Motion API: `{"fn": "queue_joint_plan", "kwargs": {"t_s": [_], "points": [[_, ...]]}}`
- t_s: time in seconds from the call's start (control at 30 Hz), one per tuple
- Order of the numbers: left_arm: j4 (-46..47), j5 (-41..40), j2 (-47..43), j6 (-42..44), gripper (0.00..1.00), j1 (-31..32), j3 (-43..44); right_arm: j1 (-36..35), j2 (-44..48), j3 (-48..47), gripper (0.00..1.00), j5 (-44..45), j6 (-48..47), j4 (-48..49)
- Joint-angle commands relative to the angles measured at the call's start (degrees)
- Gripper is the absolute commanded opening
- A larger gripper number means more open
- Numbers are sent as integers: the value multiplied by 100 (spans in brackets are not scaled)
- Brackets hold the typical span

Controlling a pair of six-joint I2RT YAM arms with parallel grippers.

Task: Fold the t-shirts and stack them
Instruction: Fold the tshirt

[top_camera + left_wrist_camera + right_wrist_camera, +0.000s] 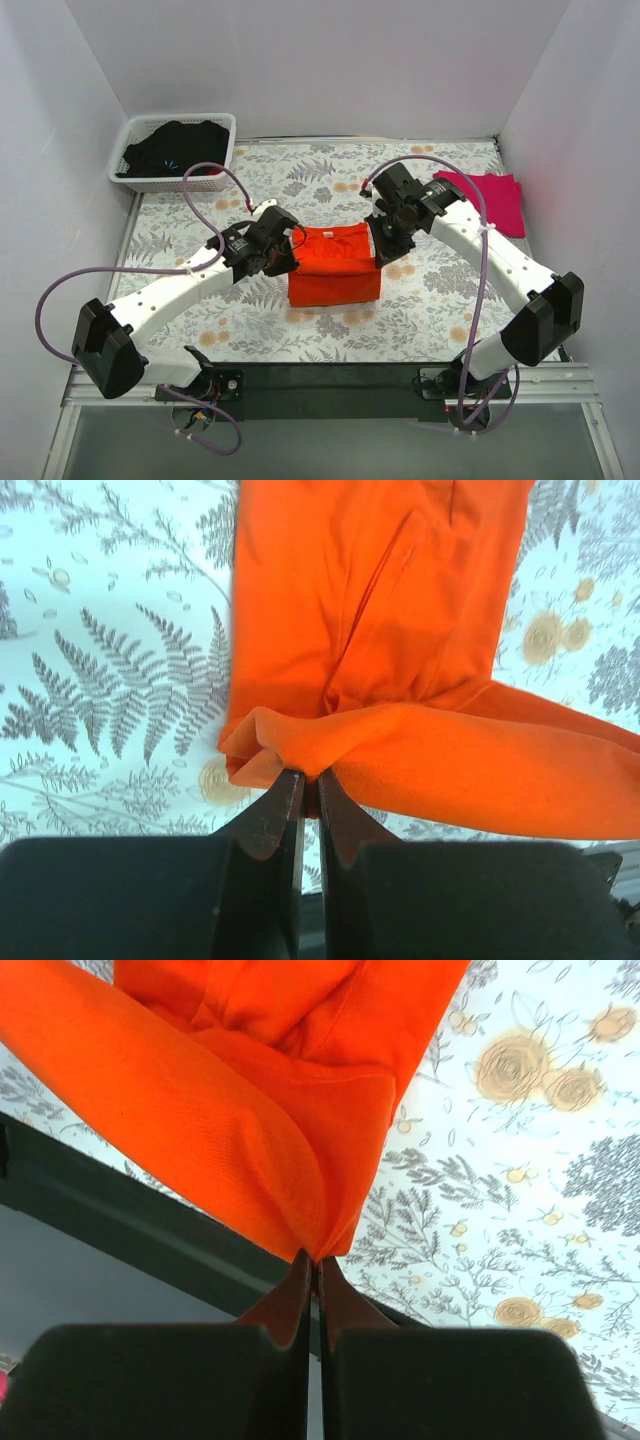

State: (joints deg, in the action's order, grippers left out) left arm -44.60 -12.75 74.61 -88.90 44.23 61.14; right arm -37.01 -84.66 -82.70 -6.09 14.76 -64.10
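The bright orange t-shirt [333,265] lies partly folded at the middle of the table. My left gripper [288,250] is shut on its left near corner, pinching bunched cloth [300,750] lifted off the table. My right gripper [385,245] is shut on its right near corner, with a fold of orange cloth [250,1150] hanging from the fingertips. The cloth stretches between the two grippers. The magenta-pink t-shirt [492,200] lies folded at the far right of the table, apart from both grippers.
A white basket [140,175] with dark clothes stands at the far left corner. The table wears a floral cloth [330,175]. White walls close in the left, back and right sides. The black front rail [330,385] runs along the near edge.
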Motion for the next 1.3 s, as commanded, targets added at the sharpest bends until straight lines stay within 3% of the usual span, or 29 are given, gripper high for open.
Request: {"fn": "queue_joint_plan", "kwargs": {"t_s": [0.0, 0.5, 1.27], "points": [[355, -122, 88, 408, 0, -256, 214, 151, -243, -431, 1, 134, -421, 11], [1234, -25, 1205, 769, 0, -854, 284, 669, -1263, -669, 1, 20, -887, 669], [2482, -439, 2470, 1367, 2, -1127, 223, 942, -2203, -221, 1, 538, -1063, 1953]]}}
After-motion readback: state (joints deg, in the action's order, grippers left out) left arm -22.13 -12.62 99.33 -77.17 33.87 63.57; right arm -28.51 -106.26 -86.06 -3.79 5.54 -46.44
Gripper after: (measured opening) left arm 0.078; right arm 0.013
